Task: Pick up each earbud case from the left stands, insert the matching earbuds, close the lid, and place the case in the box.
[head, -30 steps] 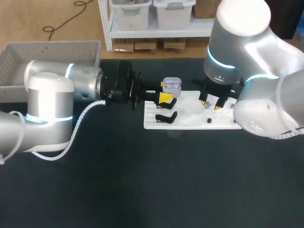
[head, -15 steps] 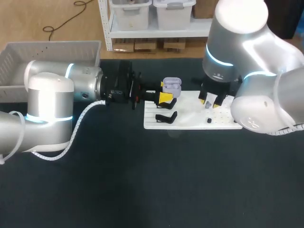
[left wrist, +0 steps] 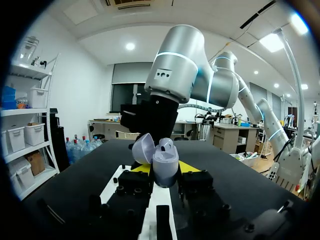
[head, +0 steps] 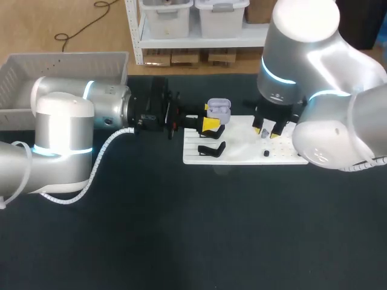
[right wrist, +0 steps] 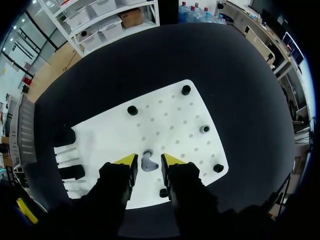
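Checking left side first: pose, grip?

Left arm [head: 78, 115] comes in from the left, forearm lying level over the dark table [head: 151, 229]. Left gripper [head: 210, 124] points sideways at the white perforated board [head: 242, 154] and is clamped on the lavender plastic earbud case [left wrist: 165, 162], one finger on each side.

Case upright?

Yes, upright, held above the board's left end. Its lid [left wrist: 142, 147] is flipped open and tilted back. Black stand [head: 211, 148] sits on the board just beside it.

Right side?

Right arm [head: 326, 115] comes in from the right and bends down over the board. Right gripper [right wrist: 148, 161] points straight down. Its fingers are set narrow, with a small grey-lavender earbud [right wrist: 148, 164] loose between the yellow tips, over the board's dotted middle.

Gripper-to-gripper?

Near each other, apart, not touching.

Box?

Pale ribbed plastic box [head: 66, 57] at the table's far left corner, well apart from the case.
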`<control>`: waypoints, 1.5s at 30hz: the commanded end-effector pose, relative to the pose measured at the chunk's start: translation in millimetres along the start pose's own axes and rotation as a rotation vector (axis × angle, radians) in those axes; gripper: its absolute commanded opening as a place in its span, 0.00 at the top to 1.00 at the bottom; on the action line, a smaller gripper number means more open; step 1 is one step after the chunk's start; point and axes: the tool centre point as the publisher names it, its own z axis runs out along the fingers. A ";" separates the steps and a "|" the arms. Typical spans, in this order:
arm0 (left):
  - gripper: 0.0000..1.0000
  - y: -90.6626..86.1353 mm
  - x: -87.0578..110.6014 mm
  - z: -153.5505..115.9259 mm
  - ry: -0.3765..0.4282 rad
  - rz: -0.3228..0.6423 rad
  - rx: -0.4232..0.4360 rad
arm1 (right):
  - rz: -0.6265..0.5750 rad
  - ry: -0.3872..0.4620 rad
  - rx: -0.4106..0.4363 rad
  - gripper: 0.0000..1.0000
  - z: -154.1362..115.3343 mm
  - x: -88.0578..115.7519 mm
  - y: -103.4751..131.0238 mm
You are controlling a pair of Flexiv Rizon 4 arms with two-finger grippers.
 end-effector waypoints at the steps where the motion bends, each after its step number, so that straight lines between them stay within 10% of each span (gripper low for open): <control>1: 1.00 -0.6 1.0 -0.2 -0.003 0.003 -0.002 | -0.001 0.001 0.002 0.70 0.6 0.5 0.8; 14: 1.00 -0.6 1.0 -0.2 -0.003 0.003 -0.002 | -0.001 0.008 0.008 1.00 3.0 1.0 1.0; 24: 1.00 -0.6 1.0 -0.2 -0.003 0.003 -0.002 | -0.001 0.006 0.004 1.00 -10.2 2.0 -3.7; 45: 1.00 -0.6 1.0 -0.2 -0.003 0.003 -0.002 | -0.198 0.083 -0.124 1.00 -140.9 -20.6 -1.8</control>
